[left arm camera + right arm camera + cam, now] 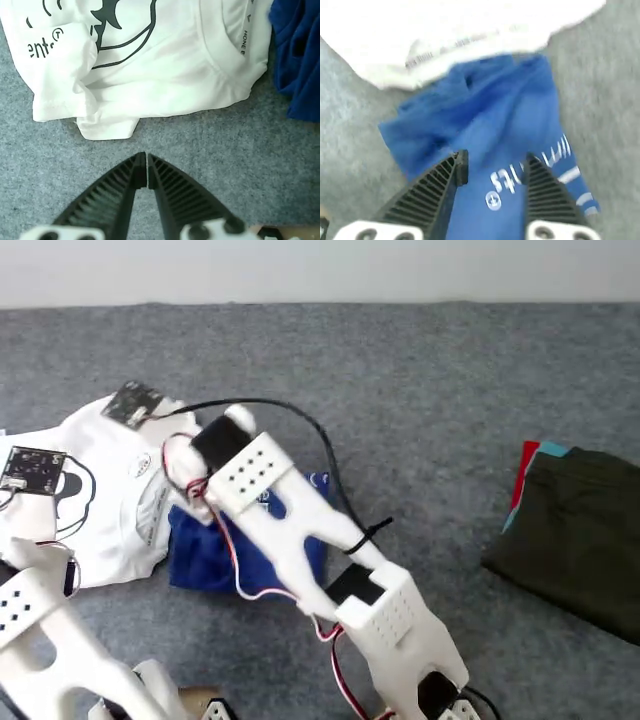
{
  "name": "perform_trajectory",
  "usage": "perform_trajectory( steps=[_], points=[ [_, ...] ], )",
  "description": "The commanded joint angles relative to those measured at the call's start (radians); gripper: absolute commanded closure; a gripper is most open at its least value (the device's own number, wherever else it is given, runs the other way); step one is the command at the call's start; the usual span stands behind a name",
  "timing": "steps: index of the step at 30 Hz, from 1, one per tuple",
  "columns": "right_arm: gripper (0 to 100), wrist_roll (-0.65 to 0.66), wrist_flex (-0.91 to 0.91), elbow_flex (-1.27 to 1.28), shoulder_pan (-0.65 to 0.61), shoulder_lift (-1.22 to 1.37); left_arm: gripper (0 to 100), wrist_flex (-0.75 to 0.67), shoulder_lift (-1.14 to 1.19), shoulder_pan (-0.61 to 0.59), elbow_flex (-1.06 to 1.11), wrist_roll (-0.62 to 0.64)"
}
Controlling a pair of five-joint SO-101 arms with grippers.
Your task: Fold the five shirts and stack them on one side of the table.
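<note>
On the grey felt-covered table (430, 390), items by size:

1. Right arm (300, 530): white, stretched from the near edge toward the middle-left, over the blue shirt.
2. Left arm (40, 630): white, at the near left corner.
3. White shirt (110, 510): unfolded, rumpled, with a dark print, spread at the left side. Its collar lies next to the blue shirt and one edge overlaps it.
4. Stack of folded shirts at the far right: dark olive shirt (580, 530) on top, with a red edge (524, 475) and a teal edge (548, 450) peeking out beneath.
5. Blue shirt (205, 555): crumpled, with white lettering, just right of the white shirt and well apart from the stack.
6. Right gripper (496, 160): jaws moderately wide, nothing between them, directly above the blue shirt. Whether it touches the cloth cannot be told.
7. Left gripper (146, 160): jaws pressed together, holding nothing, over bare felt just beside the white shirt's hem.
</note>
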Motion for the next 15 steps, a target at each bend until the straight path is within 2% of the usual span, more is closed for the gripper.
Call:
perform_trajectory(
  steps=[1, 4, 7, 15],
  points=[
    [99.8, -0.009, 0.074, -0.046, 0.082, -0.015, 99, -0.025, -0.02, 0.006, -0.015, 0.002],
    [98.2, -0.009, 0.073, -0.006, 0.14, -0.012, 99, -0.025, -0.02, 0.006, -0.013, 0.002],
    [98.7, -0.009, 0.071, 0.034, 0.143, -0.007, 99, -0.025, -0.02, 0.006, -0.016, 0.002],
    [98.9, -0.009, 0.019, 0.097, -0.027, 0.062, 99, -0.009, -0.021, -0.002, -0.01, 0.008]
  ],
)
